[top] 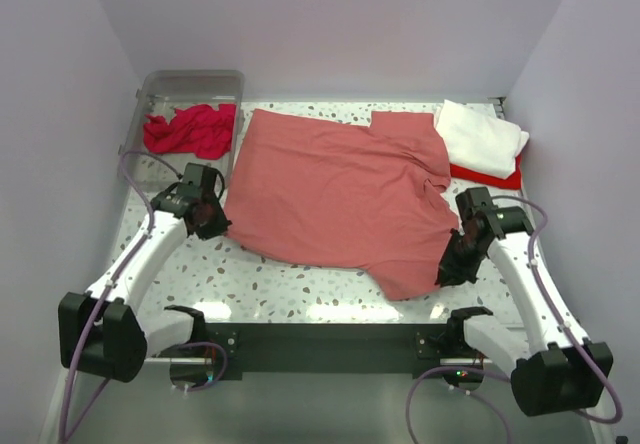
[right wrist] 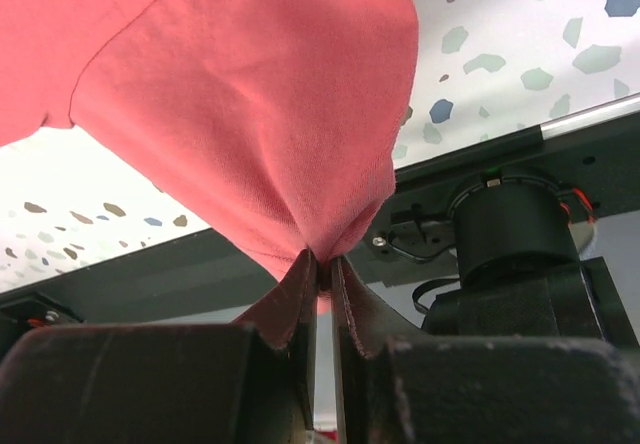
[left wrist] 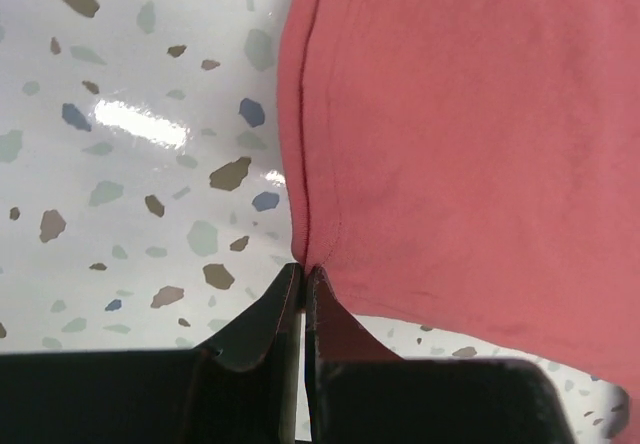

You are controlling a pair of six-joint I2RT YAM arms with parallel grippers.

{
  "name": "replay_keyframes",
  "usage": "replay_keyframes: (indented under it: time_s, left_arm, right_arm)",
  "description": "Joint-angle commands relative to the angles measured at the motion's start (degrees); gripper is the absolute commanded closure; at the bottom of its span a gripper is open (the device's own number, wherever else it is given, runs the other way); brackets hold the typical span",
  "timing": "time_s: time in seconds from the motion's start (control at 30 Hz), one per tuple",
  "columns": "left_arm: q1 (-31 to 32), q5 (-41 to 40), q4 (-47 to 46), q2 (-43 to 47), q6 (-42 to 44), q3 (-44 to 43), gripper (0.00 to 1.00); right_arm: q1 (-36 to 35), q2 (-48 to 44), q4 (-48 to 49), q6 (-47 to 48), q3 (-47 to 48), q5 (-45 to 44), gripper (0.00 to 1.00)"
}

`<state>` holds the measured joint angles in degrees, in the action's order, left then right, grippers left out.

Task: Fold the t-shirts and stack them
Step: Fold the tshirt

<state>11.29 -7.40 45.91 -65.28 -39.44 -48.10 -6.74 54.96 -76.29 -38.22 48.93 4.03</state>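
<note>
Two hands are each pinched shut on the same garment. The left hand (left wrist: 302, 267) has its jaws closed flat together on the hemmed edge of the coral-red shirt (top: 340, 199), and its wrist view shows the cloth running away from the fingertips along a stitched seam. The fabric there is held smooth above the speckled worktop (top: 250, 284). This grip sits at about 9 o'clock on the shirt as seen from above.

The right hand (right wrist: 322, 259) is clamped on the shirt's near right corner, at roughly 4 o'clock. The cloth gathers into a tight peak between its jaws and fans out from there in soft folds. That corner looks lifted a little off the surface.

Between the two grips, the coral-red shirt spreads wide over the middle of the worktop, mostly flat. One sleeve is folded over with creases near 1 o'clock.

Just beyond that sleeve, at 2 o'clock on the worktop, a folded white shirt (top: 480, 136) rests on a bright red shirt (top: 490, 175), whose edge peeks out beneath it. At 10 o'clock stands a clear plastic bin (top: 190, 84), with a crumpled crimson shirt (top: 190, 129) bunched across its middle.
</note>
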Motion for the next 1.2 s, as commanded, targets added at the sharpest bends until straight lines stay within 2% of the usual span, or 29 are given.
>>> replay_keyframes:
  time_s: [0.0, 0.37, 0.6, 0.73, 0.93, 1.17]
  left_arm:
    - [-0.48, 2.39, -2.92, -4.06, 0.94, -5.33, 1.0]
    - [-1.97, 3.79, -8.47, -23.66, 6.3, -22.56, 1.0]
    - [-3.81, 5.73, -9.09, -35.42, 8.68, -30.64, 1.0]
    - [-4.96, 5.9, -9.7, -38.96, 8.5, -34.6, 1.0]
    - [-5.93, 7.05, -8.74, -44.93, 8.24, -40.48, 1.0]
    - [-7.33, 8.35, -8.82, -47.13, 7.45, -42.43, 1.0]
  right_arm:
    - [-0.02, 5.32, -0.89, 2.71, 5.03, -0.16, 1.0]
    - [1.55, 31.23, 13.88, 7.1, 21.64, 0.1, 1.0]
    - [2.96, 48.54, 14.68, 10.61, 37.36, -1.39, 1.0]
    - [3.75, 56.28, 13.28, 11.58, 47.9, -1.83, 1.0]
    - [4.1, 64.73, 10.47, 12.11, 57.23, -3.06, 1.0]
    - [6.12, 65.01, 10.02, 11.94, 59.18, -3.86, 1.0]
